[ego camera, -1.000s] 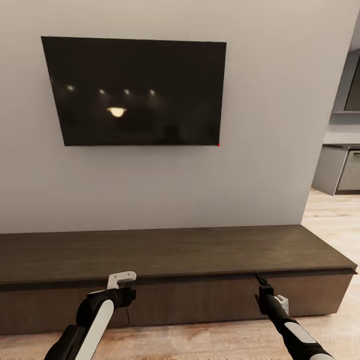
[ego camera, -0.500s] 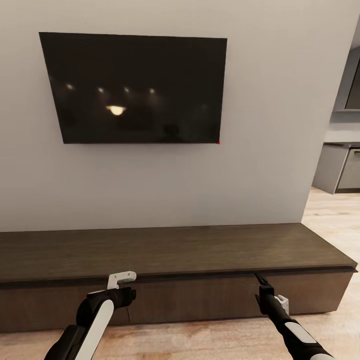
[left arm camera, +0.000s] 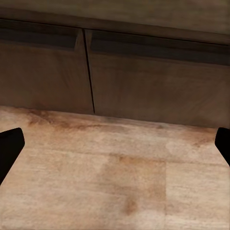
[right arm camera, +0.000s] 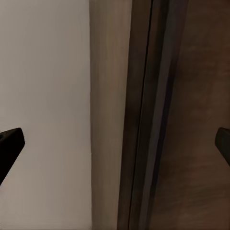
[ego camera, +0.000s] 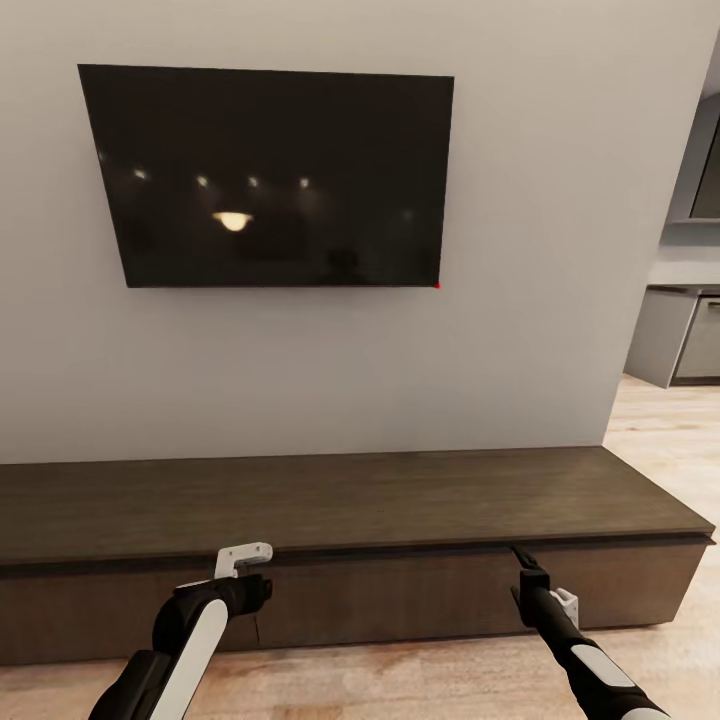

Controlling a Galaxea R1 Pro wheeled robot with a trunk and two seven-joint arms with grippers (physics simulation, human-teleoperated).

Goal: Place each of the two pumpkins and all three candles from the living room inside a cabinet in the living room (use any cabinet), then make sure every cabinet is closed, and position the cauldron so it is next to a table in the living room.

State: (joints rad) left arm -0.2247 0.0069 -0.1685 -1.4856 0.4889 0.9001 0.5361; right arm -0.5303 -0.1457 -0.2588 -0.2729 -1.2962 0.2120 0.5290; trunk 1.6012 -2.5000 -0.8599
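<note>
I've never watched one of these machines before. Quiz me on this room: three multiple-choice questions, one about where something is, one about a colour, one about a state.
1. Where is the TV?
A. on the wall above the cabinet
B. standing on the cabinet top
C. on the floor

2. What colour is the cabinet?
A. white
B. dark brown
C. blue

3. How is the right hand set?
A. shut on a candle
B. shut on a pumpkin
C. open, holding nothing

Answers:
1. A: the black screen hangs on the grey wall, clear of the cabinet top.
2. B: its top and drawer fronts are dark brown wood.
3. C: in the right wrist view its fingertips sit far apart with only wall and cabinet edge between them.
</note>
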